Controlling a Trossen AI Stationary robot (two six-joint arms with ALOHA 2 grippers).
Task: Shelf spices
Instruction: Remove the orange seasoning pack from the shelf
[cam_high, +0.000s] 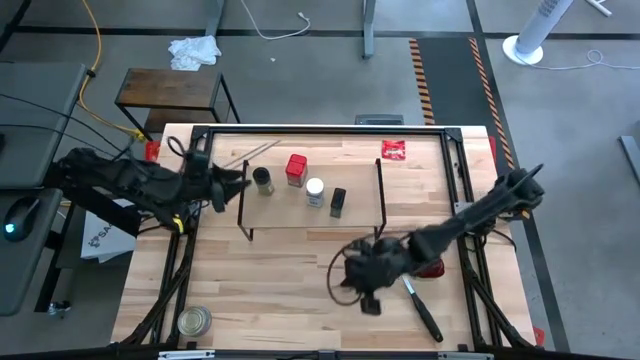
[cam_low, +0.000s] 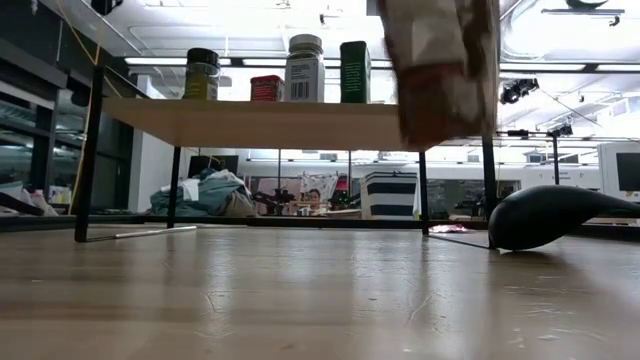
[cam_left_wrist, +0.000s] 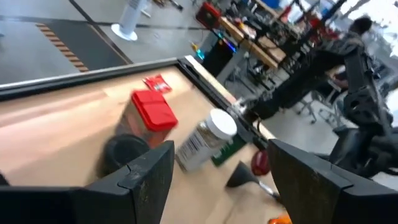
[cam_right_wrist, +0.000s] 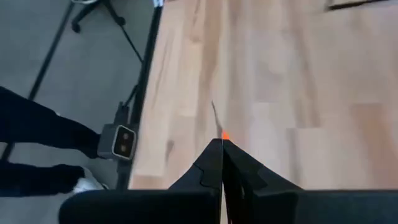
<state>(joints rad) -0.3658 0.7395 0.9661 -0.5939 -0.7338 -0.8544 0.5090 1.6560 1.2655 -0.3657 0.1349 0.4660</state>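
shelf (cam_high: 300, 212): the landmark; a low plywood rack standing mid-surface
done: 4 spices stand on its top; dark-lidded jar (cam_high: 262, 180), red tin (cam_high: 296, 169), white-capped jar (cam_high: 315, 192), black box (cam_high: 338, 202)
left: no spice; I cannot find another in any view, so none seems outstanding
left end effector (cam_high: 232, 185): at the shelf's left end, fingers apart, holding nothing
right end effector (cam_high: 368, 303): in front of the shelf, fingers pressed together, apparently empty
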